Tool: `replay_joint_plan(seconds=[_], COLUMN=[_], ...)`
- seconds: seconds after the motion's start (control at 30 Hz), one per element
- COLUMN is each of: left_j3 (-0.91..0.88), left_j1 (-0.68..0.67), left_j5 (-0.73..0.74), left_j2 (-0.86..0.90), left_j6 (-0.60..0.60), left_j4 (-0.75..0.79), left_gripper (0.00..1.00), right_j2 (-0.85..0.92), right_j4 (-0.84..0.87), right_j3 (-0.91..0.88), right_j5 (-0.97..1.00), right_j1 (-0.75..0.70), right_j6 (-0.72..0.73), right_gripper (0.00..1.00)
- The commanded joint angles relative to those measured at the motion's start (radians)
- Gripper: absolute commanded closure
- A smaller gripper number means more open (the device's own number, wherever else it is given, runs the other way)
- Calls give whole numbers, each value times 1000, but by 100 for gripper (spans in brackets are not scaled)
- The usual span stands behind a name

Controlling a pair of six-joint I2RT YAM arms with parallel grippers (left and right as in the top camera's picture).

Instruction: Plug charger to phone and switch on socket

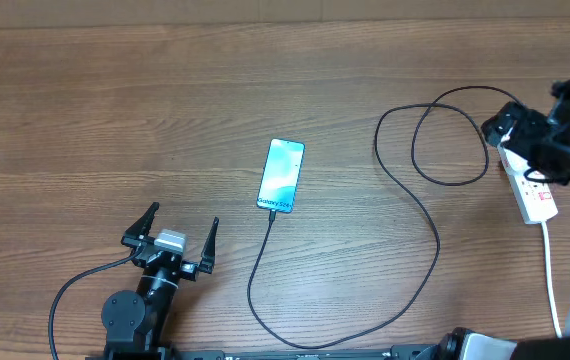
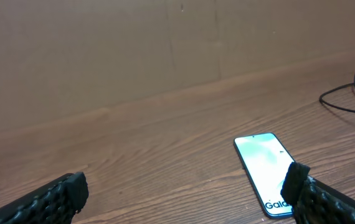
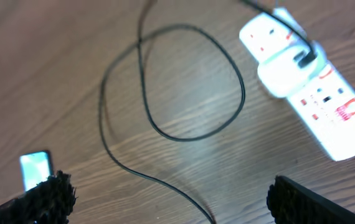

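The phone [image 1: 281, 176] lies flat mid-table, teal screen up; it also shows in the left wrist view [image 2: 261, 165] and small in the right wrist view [image 3: 35, 168]. The charger [image 1: 420, 215], a thin black cable, runs from a white adapter [image 3: 286, 71] on the socket [image 1: 537, 200], loops, and ends with its tip [image 1: 273, 214] against the phone's near end. Whether the tip is inserted I cannot tell. My left gripper [image 1: 178, 235] stands open left of the phone, nothing in it. Over the socket's far end hovers my right gripper [image 1: 537, 148], open and holding nothing.
A thick white cord [image 1: 553, 275] leaves the socket toward the front right edge. The cable's loop [image 3: 184, 81] lies on the wood left of the socket [image 3: 317, 106]. The left arm's own black lead [image 1: 75, 290] curls at the front left.
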Motion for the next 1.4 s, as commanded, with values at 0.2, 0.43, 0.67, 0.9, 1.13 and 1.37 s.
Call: replay_joint_plan(seconds=[0.2,0.43,0.67,0.9,1.13,1.37], left_j3=[-3,-3,-4,-4,-3,-3], left_j1=[-1,-1,-1,-1,-1,-1], left_j5=[-16,-16,-16,-17,-16,-16], left_j2=[-11,-11,-11,-11,-11,-11], left_j6=[8,8,8,8,8,8], left_j4=[0,0,0,0,0,0], left_gripper=[0,0,1,1,0,1], right_j2=[-92,-92,-93,-131,-197,-220], right_j4=[2,-10,-9,204,484,827], right_j3=[22,21,-89,-354,-683,-969], right_j5=[-2,4,6,-9,-120,-174], right_j1=[-1,-1,0,2,10,76], right_j6=[-8,-9,-103,-102,-102,-102], right_gripper=[0,0,0,0,0,0])
